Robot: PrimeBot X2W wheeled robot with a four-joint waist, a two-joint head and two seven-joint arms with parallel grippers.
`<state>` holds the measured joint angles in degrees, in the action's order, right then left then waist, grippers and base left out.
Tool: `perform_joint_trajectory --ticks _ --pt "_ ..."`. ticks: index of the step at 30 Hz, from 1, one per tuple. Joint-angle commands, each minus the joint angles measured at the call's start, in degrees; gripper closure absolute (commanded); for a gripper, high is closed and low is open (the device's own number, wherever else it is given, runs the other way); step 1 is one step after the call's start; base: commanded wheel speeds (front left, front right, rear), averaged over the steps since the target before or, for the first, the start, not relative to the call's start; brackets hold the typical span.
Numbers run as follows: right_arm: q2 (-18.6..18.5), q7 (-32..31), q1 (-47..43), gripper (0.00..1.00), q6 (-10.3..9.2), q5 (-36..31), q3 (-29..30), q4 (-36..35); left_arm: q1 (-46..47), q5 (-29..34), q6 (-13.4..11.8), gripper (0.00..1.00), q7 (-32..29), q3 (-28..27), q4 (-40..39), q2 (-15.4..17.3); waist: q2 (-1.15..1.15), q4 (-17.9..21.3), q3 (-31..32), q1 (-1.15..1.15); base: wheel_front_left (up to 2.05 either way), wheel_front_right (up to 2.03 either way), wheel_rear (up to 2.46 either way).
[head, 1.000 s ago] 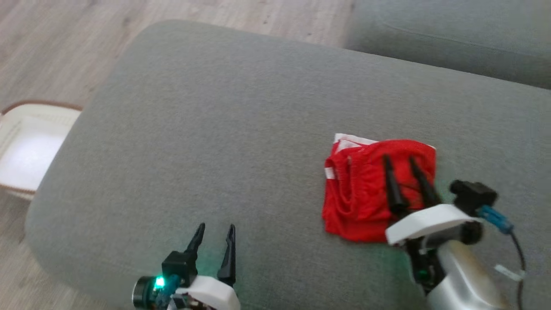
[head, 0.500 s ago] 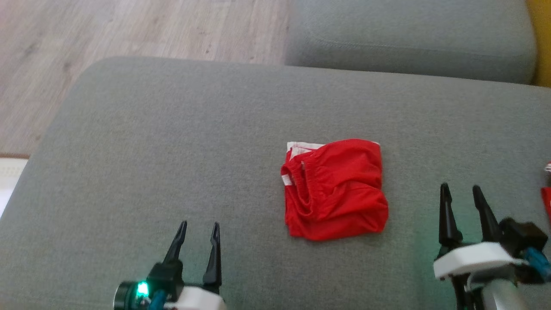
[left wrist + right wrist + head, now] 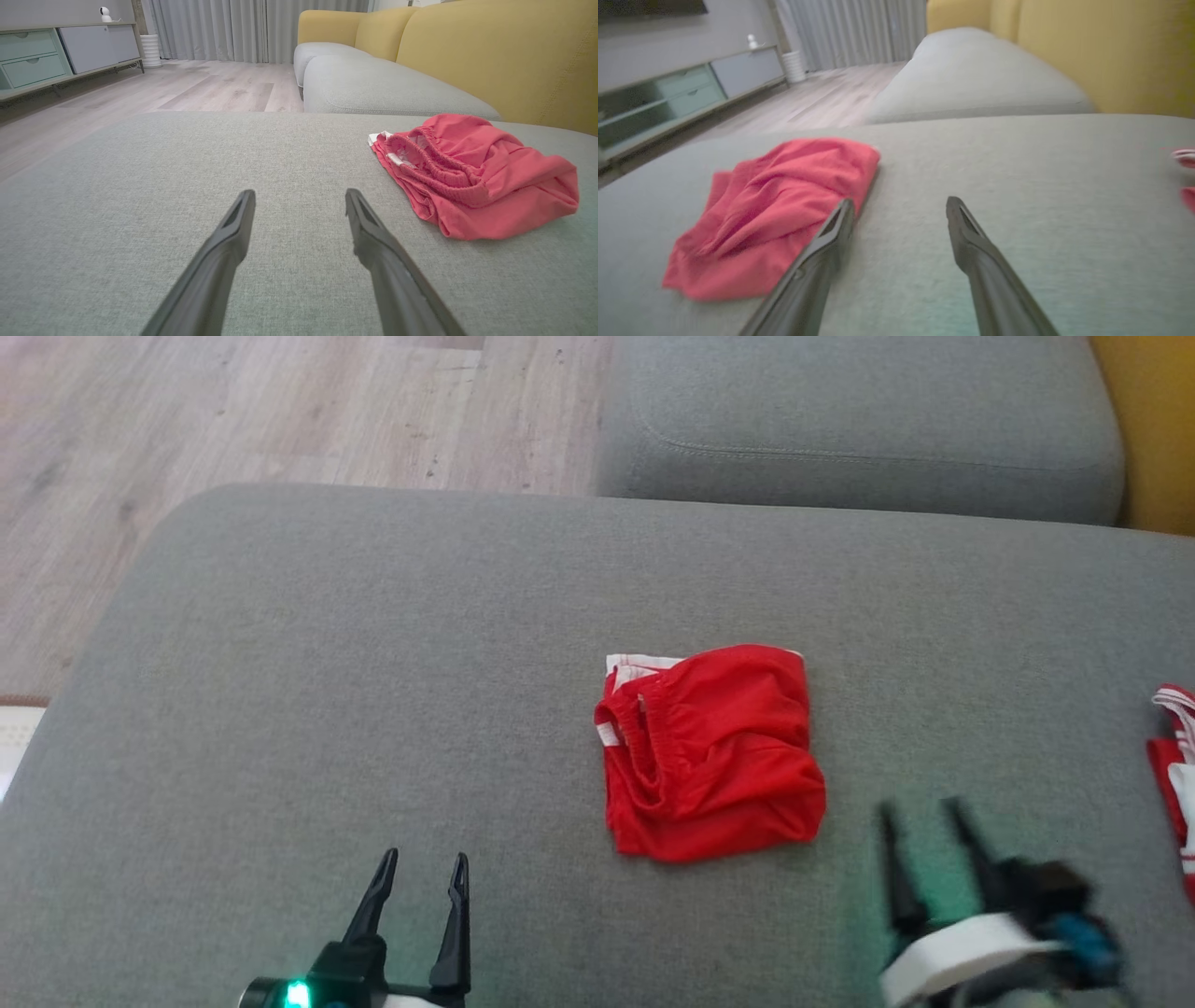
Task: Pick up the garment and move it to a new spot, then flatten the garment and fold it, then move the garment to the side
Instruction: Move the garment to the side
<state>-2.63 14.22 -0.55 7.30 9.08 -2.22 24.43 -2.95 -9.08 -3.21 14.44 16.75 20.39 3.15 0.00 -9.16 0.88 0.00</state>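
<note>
Hovering low in the head view, the left hand at lower left and the blurred right hand at lower right both have their fingers spread wide, holding nothing, over the grey sofa cushion. Beyond them, at frame centre, the folded red shorts lie on the cushion, untouched. A red-and-white garment shows at the right edge, and a wooden floor at upper left.

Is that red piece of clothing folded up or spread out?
Folded. The red garment lies on the grey cushion as a compact, roughly square bundle, layers doubled over, elastic waistband curled along one side.
</note>
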Motion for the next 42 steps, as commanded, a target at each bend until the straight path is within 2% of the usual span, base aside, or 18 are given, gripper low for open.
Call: perform_joint_trajectory --ticks 1,6,13,14,15,17,18,19,29,33,34,35,36,39,42 --pt "-0.25 0.77 3.12 0.0 0.19 -2.04 -3.89 0.19 1.79 0.23 0.25 0.0 0.56 -1.71 -1.25 -0.2 0.0 -0.63 -0.25 0.0 0.0 0.0 0.0" --pt "-0.25 0.41 6.44 0.0 0.19 -6.23 -7.5 6.48 1.73 -0.92 0.48 0.0 0.56 -0.85 -0.78 -0.25 0.0 -2.59 -1.26 0.0 0.0 0.0 0.0" --pt "-0.25 0.43 10.42 0.0 0.19 -8.07 -6.11 10.93 2.28 -2.08 0.08 0.0 0.56 0.21 -0.7 -0.26 0.0 -4.79 -2.72 0.0 0.0 0.0 0.0" --pt "-0.25 0.44 10.83 0.04 0.19 -8.4 -5.83 11.44 2.37 -2.25 -0.01 0.0 0.56 0.28 -0.77 -0.26 0.0 -5.04 -2.94 0.0 0.0 0.0 0.0" --pt "-0.25 0.46 11.17 0.12 0.19 -8.67 -5.6 11.9 2.44 -2.36 -0.08 0.0 0.56 0.38 -0.82 -0.26 0.0 -5.23 -3.09 0.0 0.0 0.0 0.0" --pt "-0.25 0.51 11.6 0.62 0.19 -8.99 -5.51 12.57 2.58 -2.58 -0.2 0.0 0.56 0.62 -0.98 -0.26 0.0 -5.53 -3.38 0.0 0.0 0.0 0.0" --pt "-0.25 0.55 11.65 0.96 0.19 -8.98 -5.68 12.72 2.64 -2.7 -0.26 0.0 0.56 0.73 -1.09 -0.26 0.0 -5.61 -3.46 0.0 0.0 0.0 0.0" --pt "-0.25 0.59 11.55 1.0 0.19 -8.95 -5.9 12.76 2.65 -2.87 -0.27 0.0 0.56 0.82 -1.24 -0.26 0.0 -5.65 -3.49 0.0 0.0 0.0 0.0" --pt "-0.25 0.76 1.52 1.0 0.19 -7.77 -8.64 3.45 1.79 -3.77 -0.32 0.0 0.56 0.9 -1.96 -0.27 0.0 -3.56 -2.76 0.0 0.0 0.0 0.0" --pt "-0.25 0.77 -1.62 1.0 0.19 -7.52 -8.87 2.5 1.94 -3.73 -0.1 0.0 0.56 0.67 -1.91 -0.27 0.0 -2.27 -2.8 0.0 0.0 0.0 0.0" --pt "-0.25 0.77 -1.97 0.96 0.19 -7.26 -8.96 2.61 2.01 -3.75 -0.1 0.0 0.56 0.63 -1.89 -0.27 0.0 -2.02 -2.78 0.0 0.0 0.0 0.0" --pt "-0.25 0.77 -2.15 0.54 0.19 -6.95 -9.05 2.72 2.09 -3.76 -0.08 0.0 0.56 0.58 -1.86 -0.27 0.0 -1.78 -2.75 0.0 0.0 0.0 0.0" --pt "-0.25 0.77 -2.26 0.0 0.19 -6.55 -9.01 2.83 2.16 -3.76 -0.09 0.0 0.56 0.5 -1.8 -0.27 0.0 -1.57 -2.69 0.0 0.0 0.0 0.0" --pt "-0.25 0.77 -2.38 0.0 0.19 -4.61 -9.3 2.06 2.16 -3.68 -0.13 0.0 0.56 0.14 -1.68 -0.27 0.0 -0.97 -2.33 0.0 0.0 0.0 0.0" --pt "-0.31 0.77 -2.64 0.0 0.19 -1.61 -8.84 -2.39 2.11 -3.41 -0.29 0.0 0.56 -0.39 -1.72 -0.27 0.0 -0.49 -1.98 0.0 0.0 0.0 0.0"
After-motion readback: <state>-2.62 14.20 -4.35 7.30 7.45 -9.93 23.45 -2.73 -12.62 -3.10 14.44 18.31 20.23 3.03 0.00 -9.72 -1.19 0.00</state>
